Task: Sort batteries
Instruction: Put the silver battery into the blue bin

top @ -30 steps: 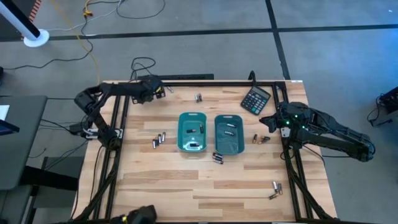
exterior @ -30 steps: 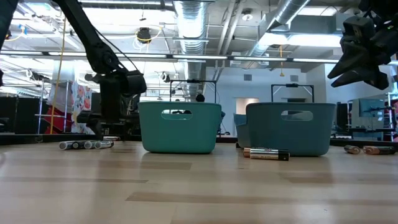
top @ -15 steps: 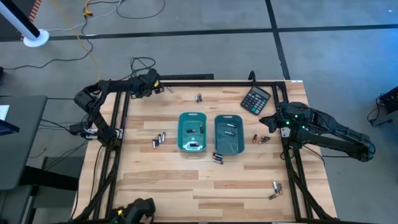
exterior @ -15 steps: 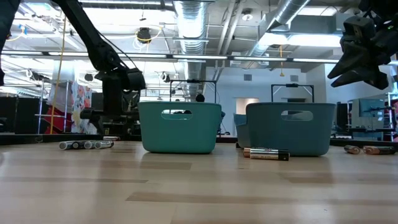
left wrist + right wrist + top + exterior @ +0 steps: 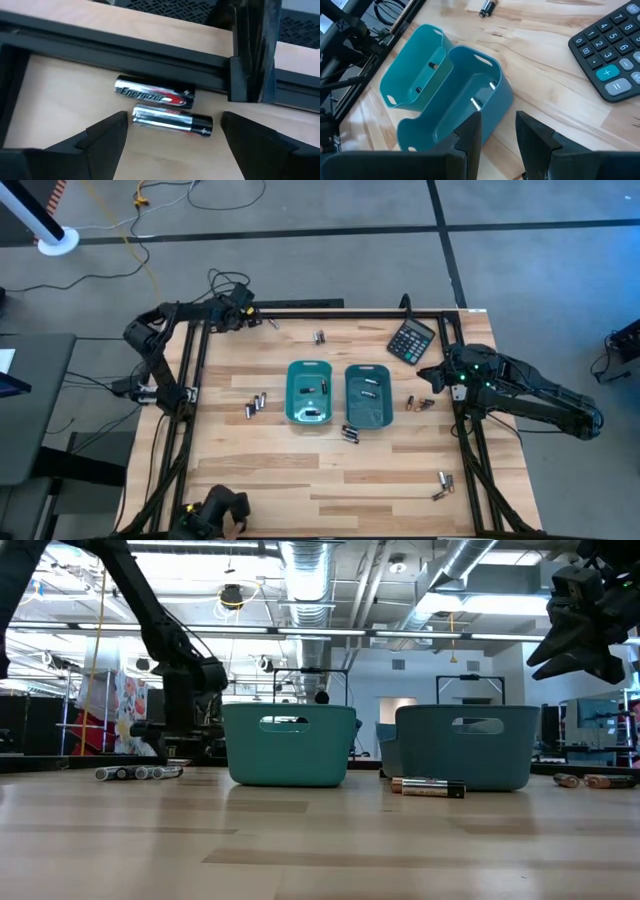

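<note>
So the left gripper (image 5: 243, 302) has swung further out toward the back-left corner of the surface (image 5: 330, 470) over the last second; it was more over the wood before, and now it sits right at the frame rail. Its jaws are spread wide with nothing in them. The right gripper (image 5: 430, 378) hasn't budged: it hangs above the surface near the calculator (image 5: 411, 340), jaws partly apart, holding nothing.

The left wrist view shows two batteries (image 5: 165, 110) lying side by side just in front of the open jaws, right against the black rail (image 5: 125, 52). Their long axes run parallel to that rail, dark caps at the same end.

The rest are scattered: a few beside the left teal tray (image 5: 309, 391), a pair near the back edge, a couple just in front of the right teal tray (image 5: 367, 394), three by the right gripper and three near the front-right corner. Some lie inside both trays too.

From above they're tiny, so which end points where is hard to tell. In the low view the trays' walls hide what's inside.
</note>
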`<state>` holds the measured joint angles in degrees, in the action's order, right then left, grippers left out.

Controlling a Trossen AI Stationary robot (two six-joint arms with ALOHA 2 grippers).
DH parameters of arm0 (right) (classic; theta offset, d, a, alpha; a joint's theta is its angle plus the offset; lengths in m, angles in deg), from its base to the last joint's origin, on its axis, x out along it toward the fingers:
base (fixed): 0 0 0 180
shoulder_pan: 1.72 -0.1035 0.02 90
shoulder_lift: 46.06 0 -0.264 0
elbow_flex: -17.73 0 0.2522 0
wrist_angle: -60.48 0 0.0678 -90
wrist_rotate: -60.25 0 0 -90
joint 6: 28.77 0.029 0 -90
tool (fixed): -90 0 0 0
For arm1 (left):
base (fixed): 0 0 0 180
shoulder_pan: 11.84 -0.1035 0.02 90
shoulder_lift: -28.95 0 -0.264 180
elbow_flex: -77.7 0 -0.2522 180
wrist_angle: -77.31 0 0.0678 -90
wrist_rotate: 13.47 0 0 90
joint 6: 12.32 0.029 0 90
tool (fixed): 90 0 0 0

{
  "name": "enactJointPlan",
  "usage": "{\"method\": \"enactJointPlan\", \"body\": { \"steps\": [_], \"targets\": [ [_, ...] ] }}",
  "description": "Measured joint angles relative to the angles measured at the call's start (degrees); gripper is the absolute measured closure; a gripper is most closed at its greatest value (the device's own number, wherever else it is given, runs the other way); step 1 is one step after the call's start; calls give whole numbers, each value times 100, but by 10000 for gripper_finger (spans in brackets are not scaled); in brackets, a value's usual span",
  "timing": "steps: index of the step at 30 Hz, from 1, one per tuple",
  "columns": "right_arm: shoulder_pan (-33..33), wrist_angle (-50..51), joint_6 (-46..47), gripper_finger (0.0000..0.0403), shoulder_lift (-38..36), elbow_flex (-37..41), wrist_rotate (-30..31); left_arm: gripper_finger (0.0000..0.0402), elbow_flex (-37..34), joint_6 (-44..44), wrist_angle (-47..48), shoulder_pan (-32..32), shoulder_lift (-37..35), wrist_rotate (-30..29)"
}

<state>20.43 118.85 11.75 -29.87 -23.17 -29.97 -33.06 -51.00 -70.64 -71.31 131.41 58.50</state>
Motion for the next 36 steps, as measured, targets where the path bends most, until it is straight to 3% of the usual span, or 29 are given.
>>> {"method": "enactJointPlan", "body": {
  "steps": [8,22,36],
  "targets": [
    [0,-14,209,266,1,0,0,84,388,565,371,-82,394,-66],
    [0,-10,271,266,0,0,0,91,398,676,579,-191,421,265],
    [0,-12,296,266,1,0,0,111,820,897,1362,-232,453,497]
  ]
}}
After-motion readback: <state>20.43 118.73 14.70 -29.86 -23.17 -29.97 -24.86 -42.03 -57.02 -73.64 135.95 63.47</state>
